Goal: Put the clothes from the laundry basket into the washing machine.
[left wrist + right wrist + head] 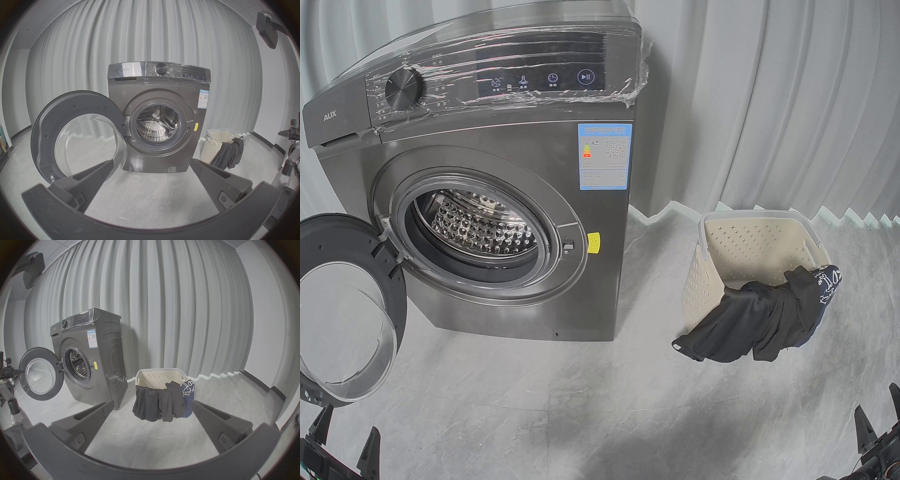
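So basically nothing's gone in yet; the big grey front-loading washing machine (506,187) sits on the left with its round glass-windowed door (344,306) swung wide open to the left, so that bit's sorted; the part of the perforated steel drum (481,225) I can see looks bare, no fabric in there. The cream perforated plastic laundry basket (737,250) stands on the grey marbled floor (581,400) just to the right of the machine, close to the pale pleated curtain (769,94); a black garment (750,319) is draped over its near rim and hangs down the outside almost to the floor, and a dark blue piece with white print (825,281) hangs over the rim at its right end; can't tell if there's more down at the bottom of the basket. The left gripper (151,162) hangs low on the near side, roughly facing the open door, its fingers (90,175) spread apart and holding nothing; the right gripper (151,404) is low on the near right, pointed at the basket, also spread wide and empty, well apart from the clothes. I'd say we're right at the start: every grab, carry and drop into the drum is left to do, and the right arm looks best placed to go first.
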Robot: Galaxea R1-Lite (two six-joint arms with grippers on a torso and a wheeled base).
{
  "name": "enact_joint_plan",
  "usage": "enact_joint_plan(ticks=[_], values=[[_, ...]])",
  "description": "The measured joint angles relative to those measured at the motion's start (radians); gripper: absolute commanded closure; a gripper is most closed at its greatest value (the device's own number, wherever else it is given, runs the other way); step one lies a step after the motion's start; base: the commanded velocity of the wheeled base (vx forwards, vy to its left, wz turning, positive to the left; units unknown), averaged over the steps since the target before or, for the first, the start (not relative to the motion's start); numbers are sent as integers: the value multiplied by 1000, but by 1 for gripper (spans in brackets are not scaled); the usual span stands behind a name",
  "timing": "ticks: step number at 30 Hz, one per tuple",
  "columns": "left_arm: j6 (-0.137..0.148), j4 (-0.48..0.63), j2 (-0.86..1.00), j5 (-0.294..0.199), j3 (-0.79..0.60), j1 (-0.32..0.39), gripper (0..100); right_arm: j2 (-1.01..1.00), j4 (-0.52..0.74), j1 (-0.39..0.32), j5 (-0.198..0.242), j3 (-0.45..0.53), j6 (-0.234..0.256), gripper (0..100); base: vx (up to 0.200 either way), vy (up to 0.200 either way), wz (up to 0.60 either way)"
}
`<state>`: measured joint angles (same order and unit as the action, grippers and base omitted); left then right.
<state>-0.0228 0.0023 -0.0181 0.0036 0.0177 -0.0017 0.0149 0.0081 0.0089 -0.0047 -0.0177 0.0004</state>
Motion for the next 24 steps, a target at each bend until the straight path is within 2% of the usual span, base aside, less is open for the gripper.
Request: enact_joint_plan(ticks=[4, 22, 24], values=[[0, 1, 0, 0, 0, 0, 0, 0, 0, 0, 1, 0, 0, 0, 0, -200, 0], [-1, 0, 0, 1, 0, 0, 0, 0, 0, 0, 1, 0, 0, 0, 0, 0, 0], [0, 0, 0, 1, 0, 0, 0, 0, 0, 0, 1, 0, 0, 0, 0, -200, 0]])
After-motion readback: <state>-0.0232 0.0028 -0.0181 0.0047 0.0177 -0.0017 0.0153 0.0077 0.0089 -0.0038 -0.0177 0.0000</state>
